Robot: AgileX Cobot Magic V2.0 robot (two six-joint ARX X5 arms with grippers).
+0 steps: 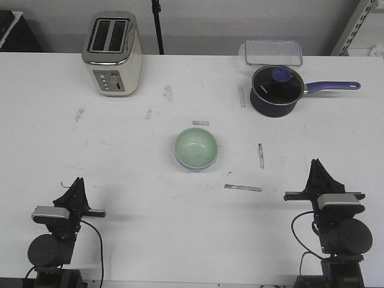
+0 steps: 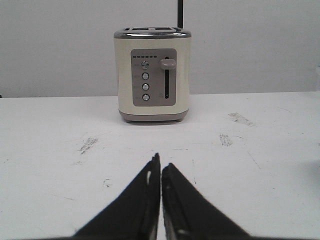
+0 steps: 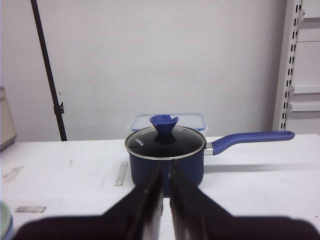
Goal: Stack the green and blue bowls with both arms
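The pale green bowl (image 1: 195,147) sits in the middle of the table, nested in the blue bowl (image 1: 193,169), of which only a thin rim shows along the near edge. The edge of this stack also shows in the right wrist view (image 3: 3,222). My left gripper (image 1: 77,181) is still moving at the near left, shut and empty (image 2: 161,161), pointing at the toaster. My right gripper (image 1: 316,163) rests at the near right, shut and empty (image 3: 166,168), pointing at the saucepan. Both are well apart from the bowls.
A cream toaster (image 1: 112,54) stands at the far left. A dark saucepan (image 1: 275,91) with a glass lid and a purple handle (image 1: 333,86) stands at the far right, with a clear lidded box (image 1: 273,51) behind it. Tape strips mark the table (image 1: 243,188).
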